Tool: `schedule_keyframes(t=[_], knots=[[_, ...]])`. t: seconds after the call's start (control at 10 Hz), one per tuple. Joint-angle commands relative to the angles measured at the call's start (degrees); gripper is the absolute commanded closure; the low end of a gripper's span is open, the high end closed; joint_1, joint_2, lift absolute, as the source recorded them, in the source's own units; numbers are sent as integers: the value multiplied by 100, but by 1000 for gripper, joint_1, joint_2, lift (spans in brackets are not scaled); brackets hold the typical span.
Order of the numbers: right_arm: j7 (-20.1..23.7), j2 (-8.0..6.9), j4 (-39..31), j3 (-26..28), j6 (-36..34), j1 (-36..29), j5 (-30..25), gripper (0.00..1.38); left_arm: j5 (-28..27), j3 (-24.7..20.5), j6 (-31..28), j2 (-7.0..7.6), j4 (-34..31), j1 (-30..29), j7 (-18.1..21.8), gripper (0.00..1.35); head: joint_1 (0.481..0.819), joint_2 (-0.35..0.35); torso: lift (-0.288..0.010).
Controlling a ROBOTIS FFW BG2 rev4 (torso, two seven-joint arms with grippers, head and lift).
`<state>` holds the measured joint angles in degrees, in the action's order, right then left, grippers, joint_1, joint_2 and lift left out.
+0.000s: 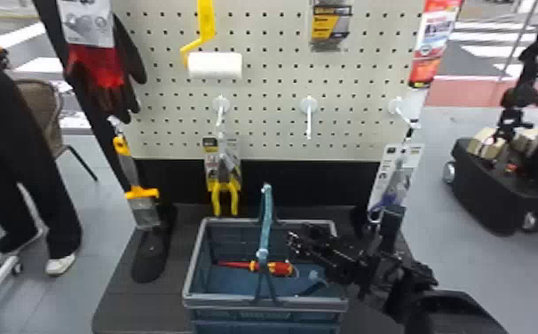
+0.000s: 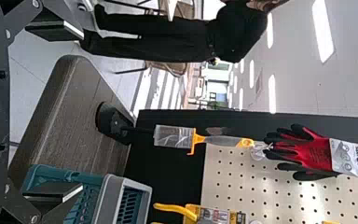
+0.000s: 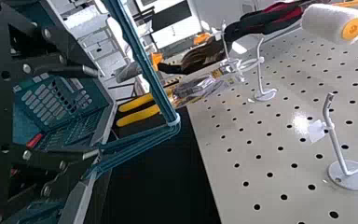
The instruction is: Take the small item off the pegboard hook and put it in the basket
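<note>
Right fingers (image 3: 77, 71) spread, empty, above basket (image 1: 219, 299); screwdriver (image 1: 281, 268) lies inside, below and left of them, long axis side to side. Right arm (image 1: 408, 293) nearer; likely only backs out clear of handle (image 1: 266, 222).

I reach in from the head view's lower right with my right arm (image 1: 408, 275), its right gripper (image 1: 298, 242) stretched leftward to lower centre, fingers parted, and spread my left gripper (image 2: 81, 111) wide at its wrist view's left side.
</note>
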<state>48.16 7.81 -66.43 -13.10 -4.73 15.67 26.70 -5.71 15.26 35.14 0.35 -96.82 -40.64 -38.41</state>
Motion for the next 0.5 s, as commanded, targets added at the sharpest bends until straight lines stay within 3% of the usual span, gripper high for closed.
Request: schedule_keyframes(t=[0.0,0.4], knots=[[0,1,-2,0,7,5,10,185,0,4,2,0,0,0,0,167,549,0,-100],[0,1,-2,9,16,17,19,226,0,4,2,0,0,0,0,167,549,0,-100]])
